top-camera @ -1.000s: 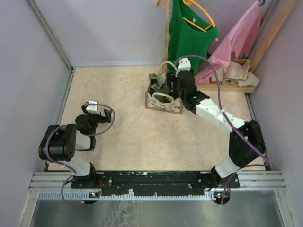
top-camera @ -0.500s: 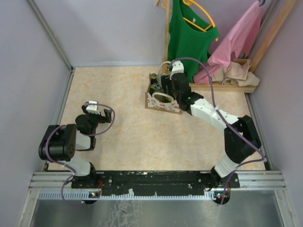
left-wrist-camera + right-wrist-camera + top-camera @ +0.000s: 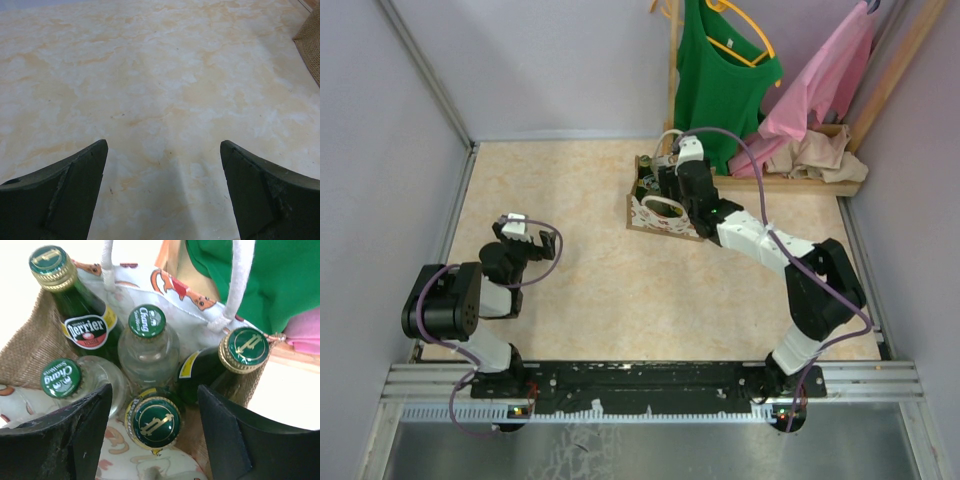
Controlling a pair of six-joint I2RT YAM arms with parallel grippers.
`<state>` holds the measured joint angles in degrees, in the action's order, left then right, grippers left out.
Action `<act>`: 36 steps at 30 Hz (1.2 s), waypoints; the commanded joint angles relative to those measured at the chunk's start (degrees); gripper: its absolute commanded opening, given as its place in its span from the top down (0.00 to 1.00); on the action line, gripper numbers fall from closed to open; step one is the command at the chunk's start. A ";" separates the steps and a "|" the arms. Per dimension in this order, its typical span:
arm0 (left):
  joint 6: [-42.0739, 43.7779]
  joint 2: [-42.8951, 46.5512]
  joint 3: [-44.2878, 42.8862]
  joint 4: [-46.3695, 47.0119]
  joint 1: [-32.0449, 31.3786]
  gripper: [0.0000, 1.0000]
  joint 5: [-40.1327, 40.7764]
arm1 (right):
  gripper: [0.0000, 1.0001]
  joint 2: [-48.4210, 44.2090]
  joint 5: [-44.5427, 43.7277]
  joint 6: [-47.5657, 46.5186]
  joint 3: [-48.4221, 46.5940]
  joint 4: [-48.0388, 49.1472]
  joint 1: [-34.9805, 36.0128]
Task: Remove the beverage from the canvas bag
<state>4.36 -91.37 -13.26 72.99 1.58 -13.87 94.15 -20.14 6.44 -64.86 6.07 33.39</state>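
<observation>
Inside the canvas bag (image 3: 27, 352) five bottles stand upright, caps pointing up at the right pincer (image 3: 154, 390). Its jaws are apart on both sides of one green bottle (image 3: 152, 424), whose body is hidden. Well apart from the bag, the left pincer (image 3: 162, 145) is wide apart above the desk (image 3: 150, 75).

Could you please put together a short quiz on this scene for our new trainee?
1. How many bottle caps show inside the bag in the right wrist view?
2. True or false: the left claw is holding a bottle.
3. Which bottle sits between the fingers of the right claw? A) the Perrier bottle B) the green bottle with the gold-rimmed cap C) a clear Chang bottle
Key: 1. Five. 2. False; it is open over the bare table. 3. B.
</observation>
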 commanded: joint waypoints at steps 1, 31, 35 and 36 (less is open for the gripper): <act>0.27 -0.03 -0.61 0.57 -0.43 0.00 0.09 | 0.31 0.02 -2.57 0.60 0.88 3.39 0.48; 0.29 -0.03 -0.59 0.57 -0.39 0.00 0.14 | 1.00 -4.15 -2.45 -6.22 -14.09 1.26 0.63; 0.27 -0.04 -0.55 0.57 -0.38 0.00 0.10 | 1.00 -5.63 -0.93 -7.02 -17.44 2.37 0.63; 0.29 -0.02 -0.61 0.53 -0.36 0.00 0.12 | 1.00 -6.25 -0.61 -7.13 -18.29 2.64 0.71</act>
<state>4.36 -91.37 -13.26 72.99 1.58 -13.85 95.18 -21.28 2.04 -74.78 -1.72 33.65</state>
